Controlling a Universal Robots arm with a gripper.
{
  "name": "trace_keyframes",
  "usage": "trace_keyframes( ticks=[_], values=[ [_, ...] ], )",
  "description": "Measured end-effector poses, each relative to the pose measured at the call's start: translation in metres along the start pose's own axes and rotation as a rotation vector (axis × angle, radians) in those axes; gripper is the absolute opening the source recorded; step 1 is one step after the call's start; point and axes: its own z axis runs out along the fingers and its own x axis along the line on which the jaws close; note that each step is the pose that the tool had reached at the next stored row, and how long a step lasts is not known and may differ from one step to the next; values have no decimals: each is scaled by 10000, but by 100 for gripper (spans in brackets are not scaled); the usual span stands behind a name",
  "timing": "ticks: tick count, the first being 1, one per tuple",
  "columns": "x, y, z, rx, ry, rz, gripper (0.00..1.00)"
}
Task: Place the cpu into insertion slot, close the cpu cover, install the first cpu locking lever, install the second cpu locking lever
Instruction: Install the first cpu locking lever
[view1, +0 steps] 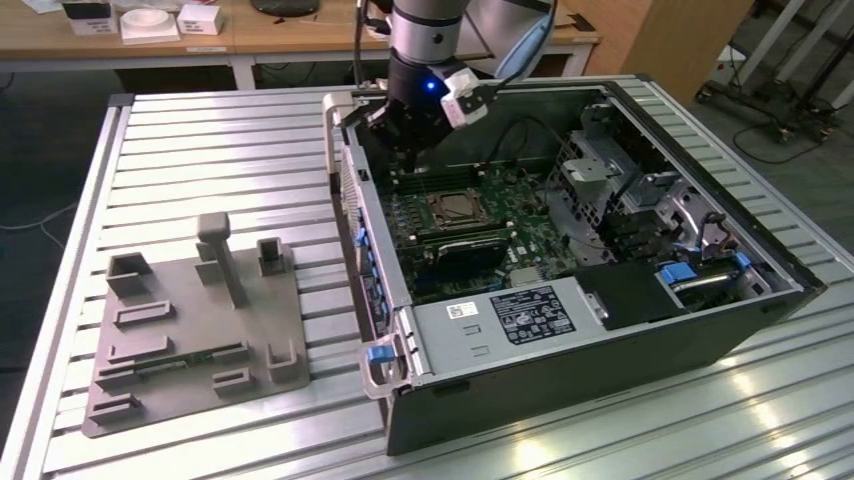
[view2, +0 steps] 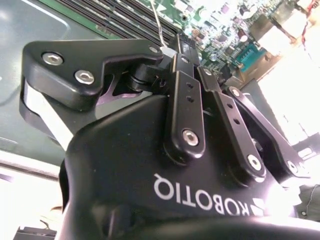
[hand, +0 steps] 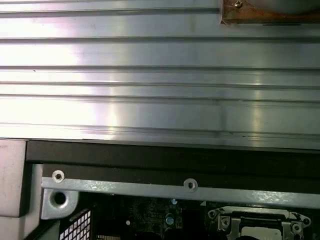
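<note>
In the exterior view my gripper (view1: 404, 158) hangs inside the open computer case (view1: 747, 330), near its far wall and just behind the insertion slot (view1: 458, 209). The silvery cpu cover (view1: 437, 212) lies flat over the slot. A dull grey square, the cpu (view1: 461, 208), shows in its cut-out. In the second wrist view the gripper (view2: 182, 44) looks shut, with its tips together above the motherboard. A thin silvery rod (view2: 158, 22) runs right beside the tips; I cannot tell whether they touch it. The first wrist view catches an edge of the cpu cover (hand: 250, 221).
Long black memory slots (view1: 447, 243) flank the socket. A white-labelled grey box (view1: 514, 315) and drive cages (view1: 607, 175) crowd the case's near and right parts. A grey fixture plate (view1: 200, 330) with upright posts sits on the slatted aluminium table (view1: 214, 150) at the exterior view's left.
</note>
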Motion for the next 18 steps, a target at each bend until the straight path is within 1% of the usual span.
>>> trace_keyframes(
  ticks=[9,13,18],
  values=[
    [-151,-6,9,1,2,-41,10],
    [-173,-6,4,1,1,-70,10],
    [-187,-5,-16,1,-28,-95,10]
  ],
)
